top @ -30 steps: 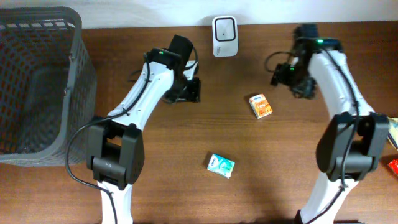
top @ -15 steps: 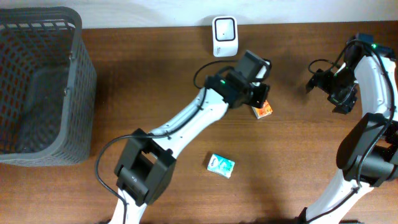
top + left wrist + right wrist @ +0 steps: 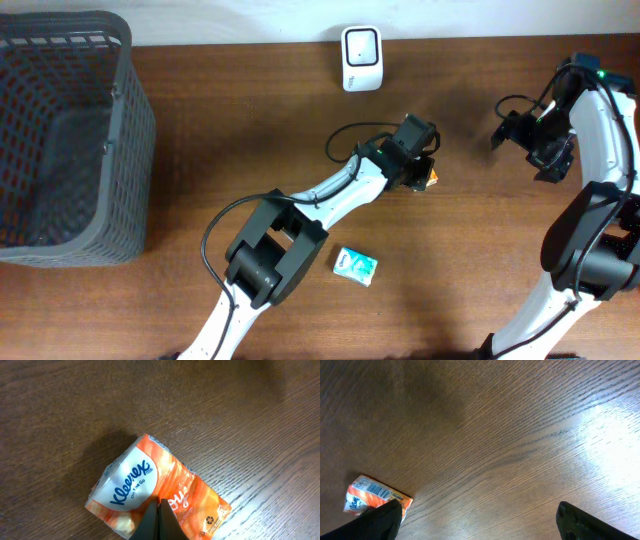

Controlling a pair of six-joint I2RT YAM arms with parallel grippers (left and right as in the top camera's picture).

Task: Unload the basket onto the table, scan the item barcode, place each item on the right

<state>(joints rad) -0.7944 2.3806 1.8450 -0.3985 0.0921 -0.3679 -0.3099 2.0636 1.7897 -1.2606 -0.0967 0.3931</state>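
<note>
An orange and white Kleenex tissue pack (image 3: 150, 487) lies flat on the wooden table. In the overhead view my left gripper (image 3: 418, 168) covers most of this pack (image 3: 433, 179). The left gripper (image 3: 159, 503) is shut, its black fingertips pressed together right over the pack's middle, and nothing shows between them. From the right wrist view the pack (image 3: 370, 494) shows a barcode on its side. My right gripper (image 3: 535, 145) hovers to the right of the pack, apart from it. It (image 3: 477, 512) is wide open and empty. The white scanner (image 3: 361, 45) stands at the table's back edge.
A green and white packet (image 3: 355, 265) lies nearer the front of the table. A dark grey mesh basket (image 3: 135, 110) fills the left side. Small coloured items (image 3: 633, 265) sit at the right edge.
My left arm swung from beside the scanner rightwards onto the orange pack, and its gripper shut. My right arm pulled back to the right, then stayed still.
</note>
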